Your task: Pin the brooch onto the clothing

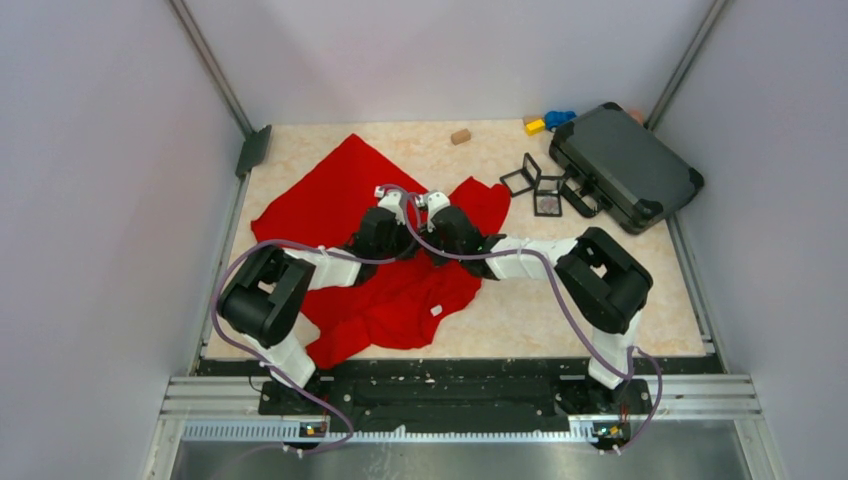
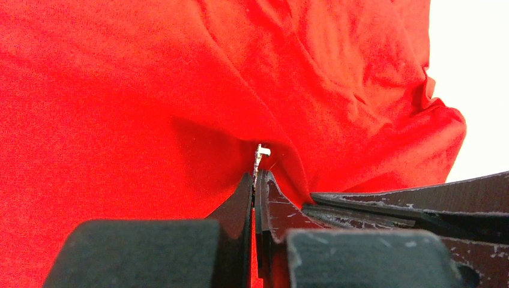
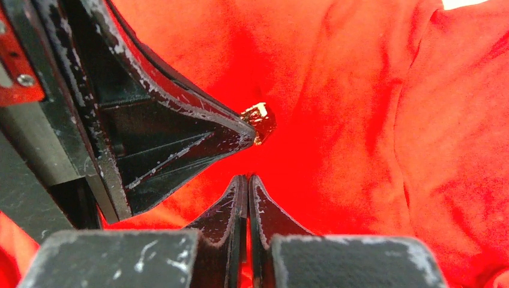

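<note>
The red clothing (image 1: 330,200) lies crumpled across the table's left and middle, its white tag (image 1: 436,310) near the front. Both grippers meet over its centre. My left gripper (image 1: 405,235) (image 2: 256,177) is shut on the brooch (image 2: 259,157), a small silvery-gold piece (image 3: 260,120) sticking out of its tips against the fabric (image 2: 120,90). My right gripper (image 1: 432,238) (image 3: 247,179) is shut, with its tips at the cloth (image 3: 360,120) just below the brooch. Whether it pinches any fabric does not show. The right gripper's fingers (image 2: 408,201) come in from the right in the left wrist view.
A black case (image 1: 625,165) lies at the back right, with black square frames (image 1: 540,190) beside it. A small brown block (image 1: 460,136), a yellow block (image 1: 535,126) and a blue piece (image 1: 560,118) sit along the back edge. Grey walls close in both sides.
</note>
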`<state>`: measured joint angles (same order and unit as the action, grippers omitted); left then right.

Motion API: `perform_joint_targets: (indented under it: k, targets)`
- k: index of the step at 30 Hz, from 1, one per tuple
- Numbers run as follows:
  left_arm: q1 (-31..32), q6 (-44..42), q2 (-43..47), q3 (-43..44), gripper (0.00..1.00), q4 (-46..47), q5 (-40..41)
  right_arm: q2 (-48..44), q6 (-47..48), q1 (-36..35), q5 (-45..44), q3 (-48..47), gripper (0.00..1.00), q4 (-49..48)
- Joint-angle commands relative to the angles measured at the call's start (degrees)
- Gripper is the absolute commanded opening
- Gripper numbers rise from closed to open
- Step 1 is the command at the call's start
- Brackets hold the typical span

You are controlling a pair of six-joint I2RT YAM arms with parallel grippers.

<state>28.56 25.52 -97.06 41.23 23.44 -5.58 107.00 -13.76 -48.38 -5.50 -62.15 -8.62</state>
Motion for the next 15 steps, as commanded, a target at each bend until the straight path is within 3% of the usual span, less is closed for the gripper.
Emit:
perform_joint_targets:
  k: [1,15]
  targets:
    - [0.17,-0.76,-1.21,0.92,0.00,-0.58,-0.81,-2.65,1.07,-0.75,3.68,0.84,0.00,-3.70]
    - [-0.31,0.56,-0.56,-0.96,0.00,3.25,-2.71,-0.04,0.90,-0.78,5.06,3.24,0.00,-4.87]
